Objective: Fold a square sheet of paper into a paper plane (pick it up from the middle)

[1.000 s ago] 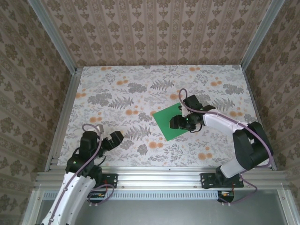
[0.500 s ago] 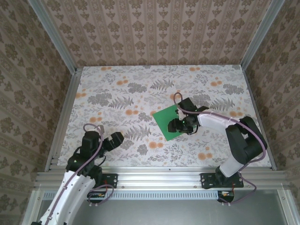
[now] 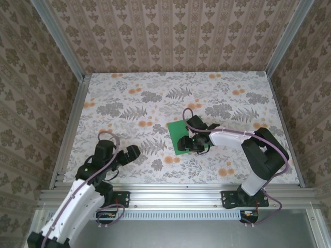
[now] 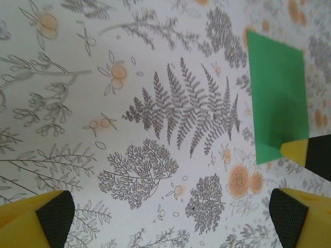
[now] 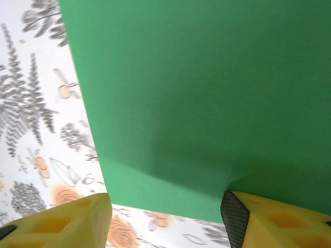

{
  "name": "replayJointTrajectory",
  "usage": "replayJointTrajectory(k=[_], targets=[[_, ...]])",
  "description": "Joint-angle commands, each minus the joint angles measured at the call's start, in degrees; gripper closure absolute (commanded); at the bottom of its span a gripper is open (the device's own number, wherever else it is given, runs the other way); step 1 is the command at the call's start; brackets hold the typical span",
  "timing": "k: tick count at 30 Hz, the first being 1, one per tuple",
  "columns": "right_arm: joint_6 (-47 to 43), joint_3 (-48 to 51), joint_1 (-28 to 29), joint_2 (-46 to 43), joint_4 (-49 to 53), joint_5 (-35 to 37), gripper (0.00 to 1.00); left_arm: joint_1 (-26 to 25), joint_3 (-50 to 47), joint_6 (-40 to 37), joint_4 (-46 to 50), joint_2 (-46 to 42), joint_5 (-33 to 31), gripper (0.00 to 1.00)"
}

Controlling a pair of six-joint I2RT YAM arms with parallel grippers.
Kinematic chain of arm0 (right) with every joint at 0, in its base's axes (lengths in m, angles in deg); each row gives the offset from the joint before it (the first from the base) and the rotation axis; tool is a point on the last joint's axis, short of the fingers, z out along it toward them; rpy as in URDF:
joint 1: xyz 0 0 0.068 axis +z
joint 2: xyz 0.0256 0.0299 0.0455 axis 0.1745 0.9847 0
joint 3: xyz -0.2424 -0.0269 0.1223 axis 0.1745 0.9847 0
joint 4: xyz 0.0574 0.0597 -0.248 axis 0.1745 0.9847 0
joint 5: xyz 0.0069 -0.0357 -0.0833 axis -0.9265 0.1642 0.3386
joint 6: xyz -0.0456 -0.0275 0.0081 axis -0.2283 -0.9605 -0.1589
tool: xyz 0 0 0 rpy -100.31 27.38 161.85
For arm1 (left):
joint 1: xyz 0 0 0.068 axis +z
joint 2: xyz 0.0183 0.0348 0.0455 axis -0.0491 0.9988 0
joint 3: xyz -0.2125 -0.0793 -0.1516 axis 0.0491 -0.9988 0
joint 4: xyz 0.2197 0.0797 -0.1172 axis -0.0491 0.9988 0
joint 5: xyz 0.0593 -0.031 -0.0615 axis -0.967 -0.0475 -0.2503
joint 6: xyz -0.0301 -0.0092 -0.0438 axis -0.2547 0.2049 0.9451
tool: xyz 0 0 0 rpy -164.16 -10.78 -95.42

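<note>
Green paper [image 3: 177, 135] lies flat on the table [image 3: 129, 93], right of centre. Right gripper [image 3: 186, 143] sits low over it, 2 fingers apart across an edge, probably to pinch there. Left gripper [image 3: 128, 153] hangs spread wide near its base, leaving room.

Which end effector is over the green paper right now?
The right end effector: it sits low over the square sheet of paper, jaws apart. The left end effector hangs over the floral tabletop, apart from the sheet.
</note>
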Motion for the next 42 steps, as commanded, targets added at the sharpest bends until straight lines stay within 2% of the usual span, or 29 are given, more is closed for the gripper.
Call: replayJointTrajectory(k=[1, 5, 9, 13, 18, 25, 32, 36, 39, 41, 42], targets=[[5.32, -0.08, 3.73, 1.29, 0.15, 1.25, 0.38, -4.84, 4.38, -2.62, -4.21, 6.31, -1.78, 0.00], [1.05, -5.56, 3.78, -2.11, 9.07, 10.20, 0.37, -10.36, 8.84, -3.60, -6.83, 14.14, -6.38, 0.00], [-3.37, -8.35, 0.54, -4.44, 16.25, 18.51, 0.36, -12.92, 11.82, -4.33, -10.11, 20.68, -7.81, 0.00], [-6.08, -8.82, -3.98, -3.24, 16.87, 15.94, 0.36, -14.21, 15.49, -5.90, -10.57, 26.52, -9.05, 0.00], [-7.27, -8.59, -5.17, -0.04, 15.87, 13.02, 0.36, -14.46, 18.90, -7.14, -10.69, 30.74, -10.43, 0.00], [-7.56, -4.35, -6.01, 1.38, 15.14, 12.85, 0.36, -14.39, 21.34, -9.77, -4.88, 29.63, -16.54, 0.00], [-8.41, -0.24, -6.45, -2.24, 16.34, 13.17, 0.36, -13.20, 15.08, -9.16, -8.89, 19.93, -19.70, 0.00], [-9.66, -3.44, -6.36, -4.58, 19.45, 14.28, 0.35, -11.58, 13.28, -8.08, -8.35, 16.85, -20.69, 0.00], [-10.33, -7.61, -6.03, -5.42, 22.28, 16.28, 0.31, -10.80, 13.04, -7.27, -8.78, 17.52, -18.48, 0.00], [-10.58, -10.66, -5.59, -4.39, 24.08, 17.42, 0.28, -10.72, 12.97, -7.22, -10.40, 19.02, -16.85, 0.00], [-10.67, -12.37, -5.40, -3.24, 25.26, 17.93, 0.23, -10.75, 12.85, -7.03, -11.53, 19.99, -15.91, 0.00]])
